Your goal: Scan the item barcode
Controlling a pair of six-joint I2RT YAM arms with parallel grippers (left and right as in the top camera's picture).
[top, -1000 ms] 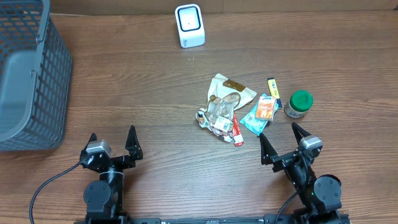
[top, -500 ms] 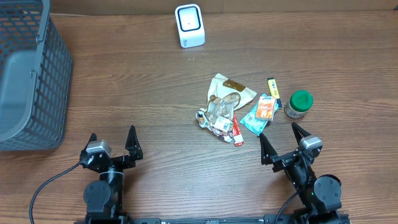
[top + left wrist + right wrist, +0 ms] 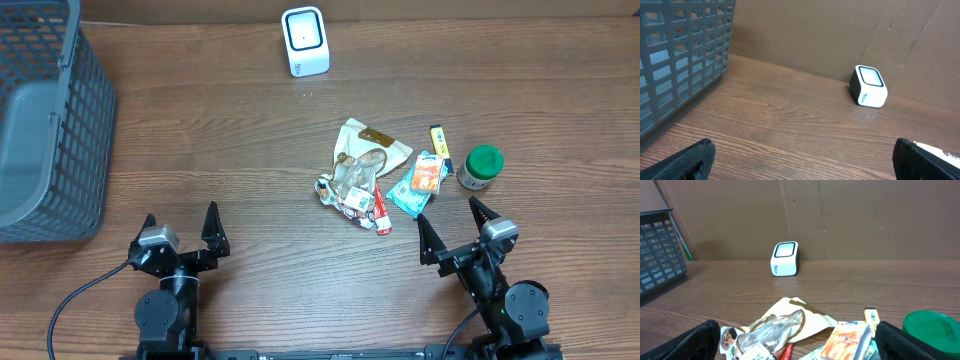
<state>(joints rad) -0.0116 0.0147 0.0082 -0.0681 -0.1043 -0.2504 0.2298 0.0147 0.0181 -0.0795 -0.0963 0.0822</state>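
Observation:
A white barcode scanner (image 3: 305, 41) stands at the far edge of the table, also in the left wrist view (image 3: 868, 86) and the right wrist view (image 3: 785, 258). A pile of items lies right of centre: a cream snack bag (image 3: 362, 160), a red stick (image 3: 381, 212), a teal and orange packet (image 3: 420, 182), a yellow tube (image 3: 439, 141) and a green-lidded jar (image 3: 480, 166). My left gripper (image 3: 182, 228) rests open at the near left over bare wood. My right gripper (image 3: 455, 226) is open just short of the pile, with nothing between its fingers.
A grey plastic basket (image 3: 45, 120) fills the far left corner and shows in the left wrist view (image 3: 680, 55). A brown cardboard wall (image 3: 850, 215) backs the table behind the scanner.

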